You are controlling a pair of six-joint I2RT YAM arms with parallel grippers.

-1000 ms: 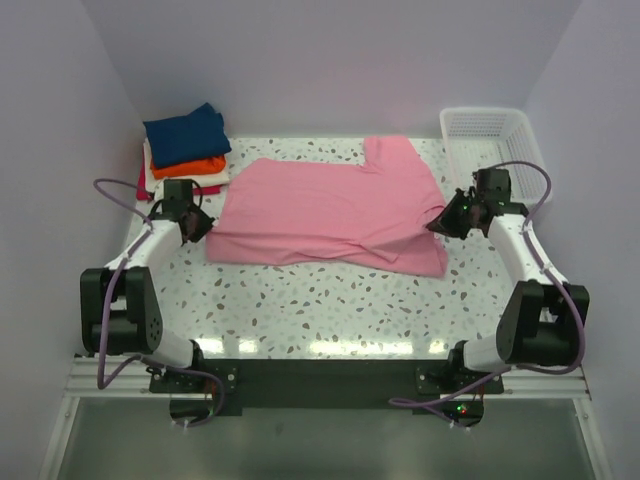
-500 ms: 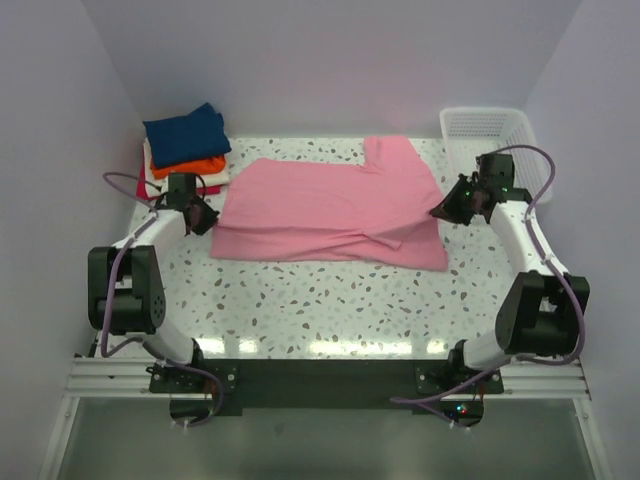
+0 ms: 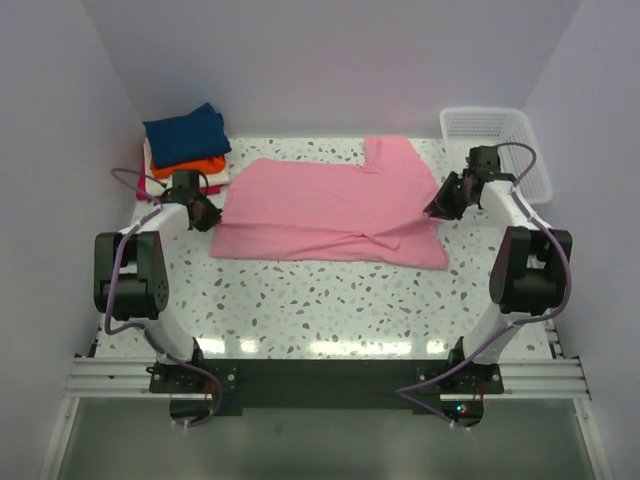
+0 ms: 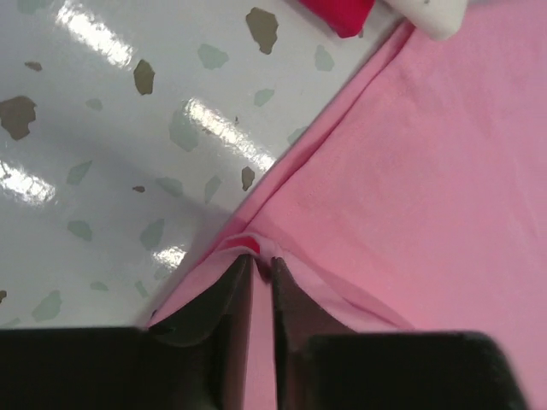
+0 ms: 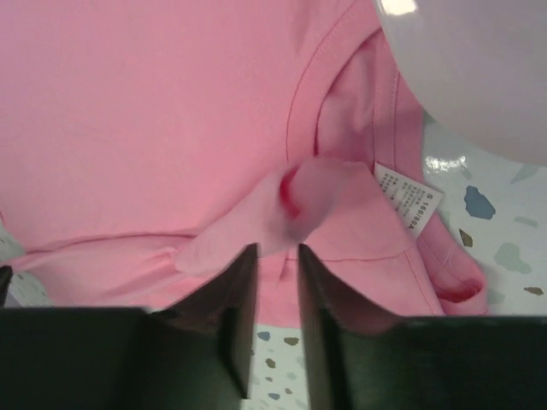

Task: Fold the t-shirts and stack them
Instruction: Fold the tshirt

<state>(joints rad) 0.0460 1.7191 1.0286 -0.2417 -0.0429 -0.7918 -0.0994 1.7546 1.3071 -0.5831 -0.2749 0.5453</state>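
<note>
The light pink t-shirt (image 3: 330,205) lies spread across the table's middle, its near part doubled over. My left gripper (image 3: 207,215) sits at its left edge. In the left wrist view that gripper (image 4: 263,260) has only a slit between its jaws and is letting go of a ridge of the pink t-shirt (image 4: 427,154) at the tips. My right gripper (image 3: 437,207) is at the shirt's right edge. In the right wrist view its jaws (image 5: 276,249) stand apart, and a loose fold of the pink t-shirt (image 5: 154,111) hangs just beyond them, near the collar label (image 5: 408,201).
A stack of folded t-shirts stands at the back left: navy blue (image 3: 186,132) on top, orange (image 3: 190,165) below, red (image 4: 342,13) and cream-white (image 4: 432,15) edges peeking out. A white mesh basket (image 3: 484,112) stands at the back right. Side walls are close.
Both grippers have moved slightly toward the far side, and the pink shirt's shape looks much the same. The right jaws have parted and let the cloth go.
</note>
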